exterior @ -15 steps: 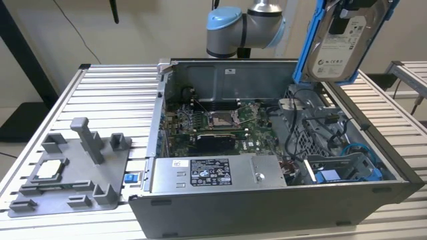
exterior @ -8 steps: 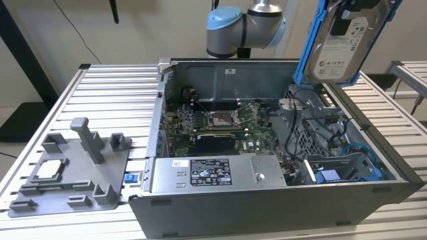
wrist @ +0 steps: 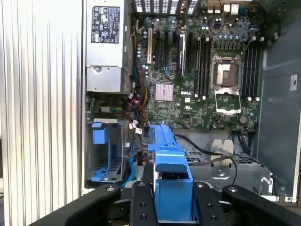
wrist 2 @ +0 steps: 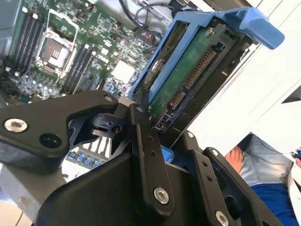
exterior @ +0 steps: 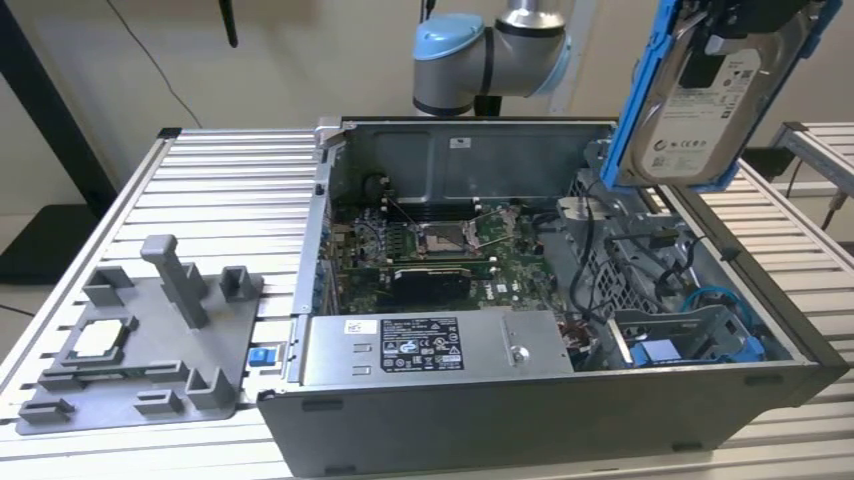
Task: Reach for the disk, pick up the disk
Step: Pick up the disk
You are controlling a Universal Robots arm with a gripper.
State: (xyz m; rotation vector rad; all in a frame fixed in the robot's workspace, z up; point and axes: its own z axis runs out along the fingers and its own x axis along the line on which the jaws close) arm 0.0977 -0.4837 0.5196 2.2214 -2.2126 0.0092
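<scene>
gripper [wrist: 173, 207] clamped around lifted disk [exterior: 694, 100]

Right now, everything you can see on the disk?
The disk is a flat silver metal drive with a white printed label, framed by a blue plastic bracket. It hangs near upright, tilted, above the open computer case, clear of it. The second wrist view shows its green circuit board and connectors. The gripper is clamped on it.

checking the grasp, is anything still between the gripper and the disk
Nothing visible. The gripper is shut on the disk by its blue bracket, holding it on edge above the open computer case, apart from the cables inside.
</scene>
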